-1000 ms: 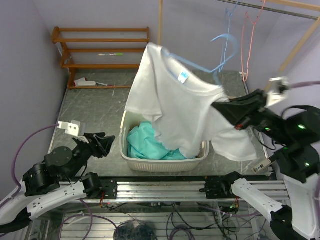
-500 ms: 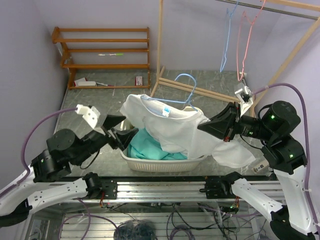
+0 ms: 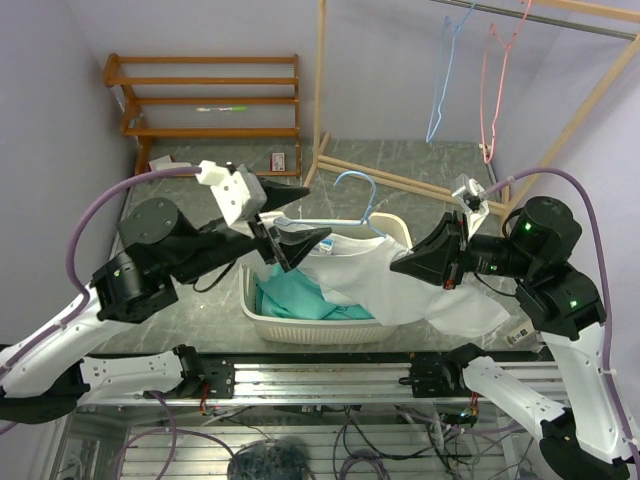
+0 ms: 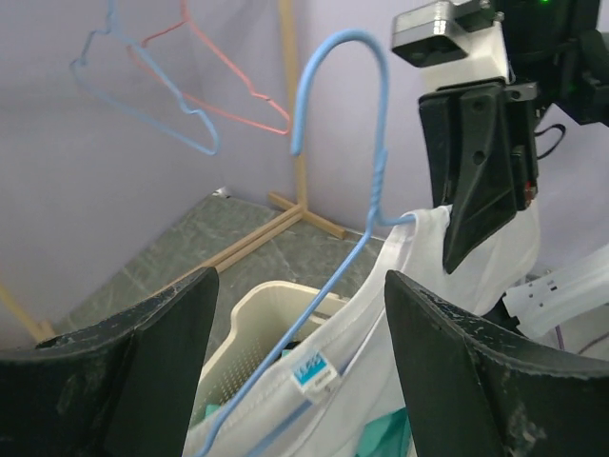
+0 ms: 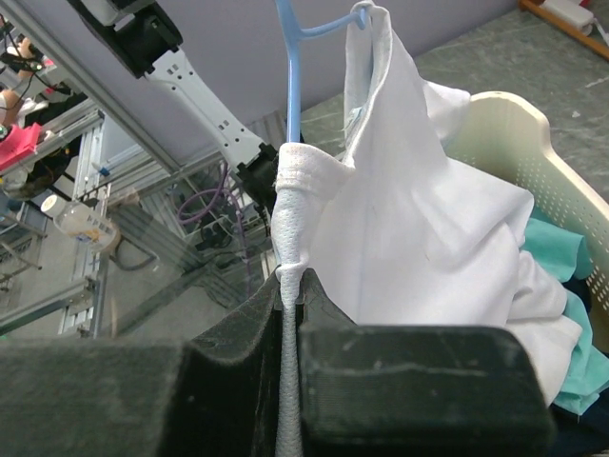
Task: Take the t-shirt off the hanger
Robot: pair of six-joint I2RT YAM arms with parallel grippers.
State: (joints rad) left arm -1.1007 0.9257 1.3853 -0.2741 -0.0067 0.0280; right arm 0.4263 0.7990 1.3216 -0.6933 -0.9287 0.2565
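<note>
A white t-shirt (image 3: 375, 275) on a blue wire hanger (image 3: 357, 190) lies slumped over the rim of a cream laundry basket (image 3: 300, 325). My right gripper (image 3: 398, 267) is shut on a bunched fold of the t-shirt (image 5: 428, 219), with the hanger (image 5: 290, 86) rising just beyond the jaws. My left gripper (image 3: 318, 210) is open and empty, its fingers either side of the collar and label. In the left wrist view the hanger (image 4: 371, 190) and t-shirt (image 4: 362, 381) sit between the fingers, not touched. The shirt's lower part hangs over the basket's right side.
Teal clothes (image 3: 285, 290) fill the basket. A wooden shelf rack (image 3: 200, 100) stands at the back left. A wooden rail frame (image 3: 320, 90) holds a blue hanger (image 3: 440, 90) and a pink hanger (image 3: 490, 90) at the back right. A small red item (image 3: 280, 160) lies on the floor.
The right gripper has brought the t-shirt and hanger down from high up onto the basket. The left arm has risen and swung right, up to the collar.
</note>
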